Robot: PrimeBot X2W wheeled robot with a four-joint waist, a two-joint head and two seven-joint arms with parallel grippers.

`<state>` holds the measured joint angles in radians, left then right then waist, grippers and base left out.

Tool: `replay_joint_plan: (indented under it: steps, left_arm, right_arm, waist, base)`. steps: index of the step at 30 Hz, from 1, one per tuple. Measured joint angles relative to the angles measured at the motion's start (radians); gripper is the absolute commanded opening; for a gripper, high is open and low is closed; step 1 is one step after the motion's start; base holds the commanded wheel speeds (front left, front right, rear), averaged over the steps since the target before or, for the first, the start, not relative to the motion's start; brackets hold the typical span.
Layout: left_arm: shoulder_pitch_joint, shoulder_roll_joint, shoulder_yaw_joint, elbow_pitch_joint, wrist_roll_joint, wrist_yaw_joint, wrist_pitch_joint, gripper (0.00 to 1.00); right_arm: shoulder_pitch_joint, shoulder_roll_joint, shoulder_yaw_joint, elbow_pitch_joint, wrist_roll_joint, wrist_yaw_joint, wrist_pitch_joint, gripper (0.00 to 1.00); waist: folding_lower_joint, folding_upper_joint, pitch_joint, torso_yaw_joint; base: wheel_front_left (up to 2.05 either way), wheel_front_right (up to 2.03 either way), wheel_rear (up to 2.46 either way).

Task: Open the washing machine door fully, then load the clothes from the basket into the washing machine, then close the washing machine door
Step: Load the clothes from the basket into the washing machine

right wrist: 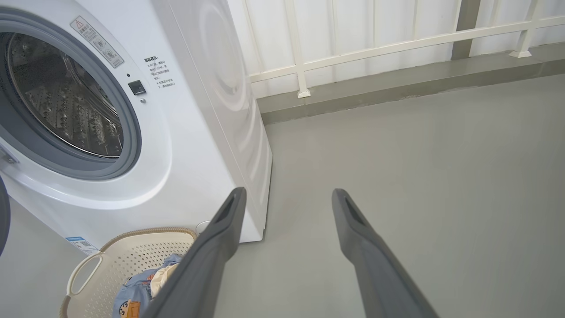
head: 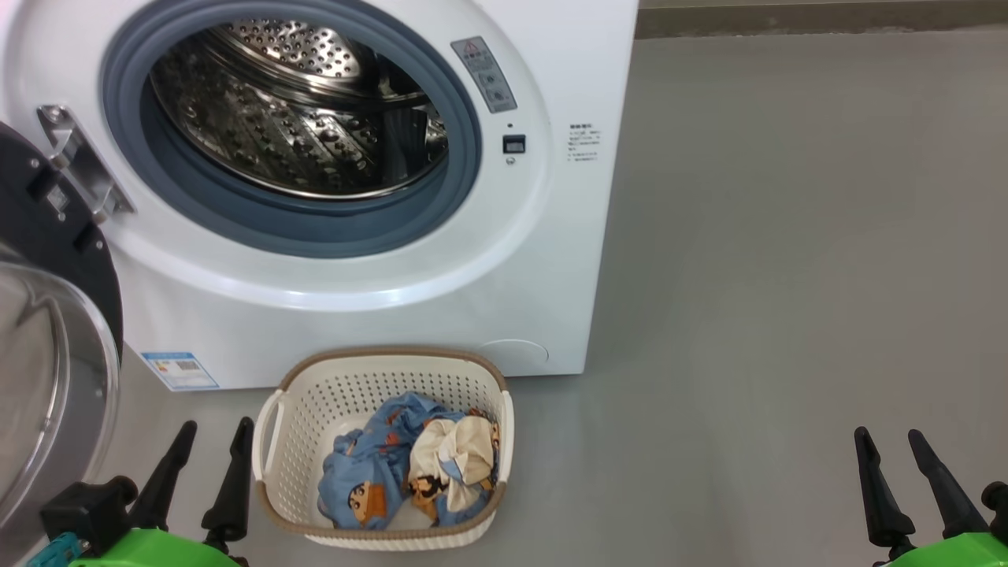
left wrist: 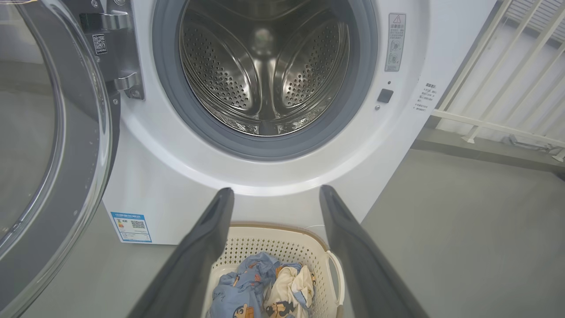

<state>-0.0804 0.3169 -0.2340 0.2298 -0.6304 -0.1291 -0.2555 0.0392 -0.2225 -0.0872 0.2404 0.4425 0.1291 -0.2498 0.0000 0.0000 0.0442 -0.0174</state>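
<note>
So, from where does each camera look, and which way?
Head view: on the head, facing down at the washing machine and basket; left gripper and right gripper at the bottom.
Left wrist view: on the left wrist, facing into the drum, door at left; own fingers.
Right wrist view: on the right wrist, facing the machine's side, floor and railing; own fingers.
Shared: all three show the basket of clothes.
</note>
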Motion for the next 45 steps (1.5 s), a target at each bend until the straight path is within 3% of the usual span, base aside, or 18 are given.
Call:
replay_joint_plan:
  steps: [11, 32, 45]
  left_arm:
    - [-0.008, -0.002, 0.009, -0.002, 0.009, 0.000, 0.000, 1.00]
    - [-0.006, -0.029, 0.008, 0.016, 0.010, 0.000, 0.000, 1.00]
    - [-0.035, -0.047, -0.017, 0.064, 0.010, 0.000, 0.000, 1.00]
  right_arm:
    - [-0.002, 0.008, 0.001, -0.003, 0.000, 0.000, 0.000, 1.00]
    - [-0.002, 0.010, 0.002, -0.003, 0.000, 0.000, 0.000, 1.00]
    - [-0.042, 0.029, 0.005, -0.022, -0.002, 0.000, 0.000, 1.00]
  waist:
    - [0.0000, 0.0000, 0.009, -0.002]
    - [0.0000, 0.0000, 0.013, 0.008]
    - [0.0000, 0.0000, 0.078, 0.003]
  base:
    - [0.75, -0.97, 0.23]
    - [0.01, -0.01, 0.00]
    - [0.00, 0.00, 0.00]
